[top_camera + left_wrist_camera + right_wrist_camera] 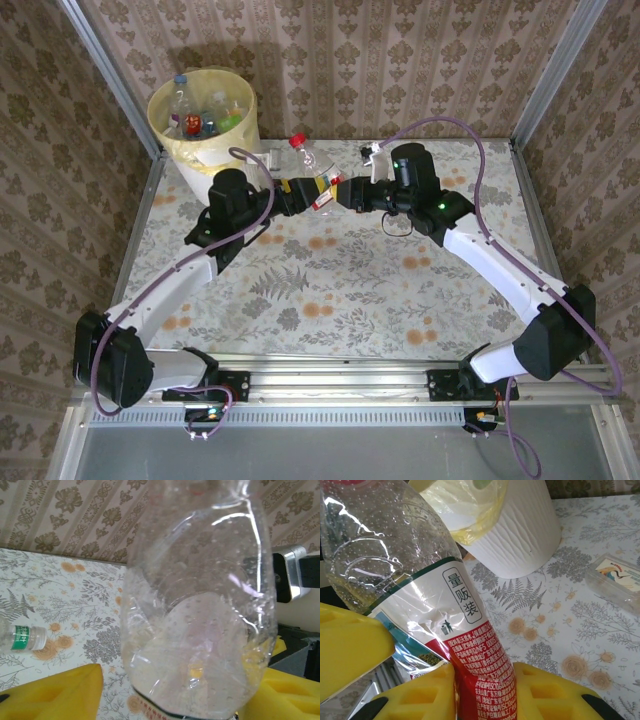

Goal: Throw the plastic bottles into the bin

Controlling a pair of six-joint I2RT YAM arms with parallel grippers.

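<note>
Bottle [445, 595] clamped in right end effector [339, 193] lies within left end effector [187, 685].

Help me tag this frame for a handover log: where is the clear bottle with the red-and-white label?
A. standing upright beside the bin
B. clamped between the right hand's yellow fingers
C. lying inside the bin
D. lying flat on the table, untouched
B: in the right wrist view the right hand has its yellow fingers pressed against both sides of the bottle at its label, with the bin standing beyond it.
</note>
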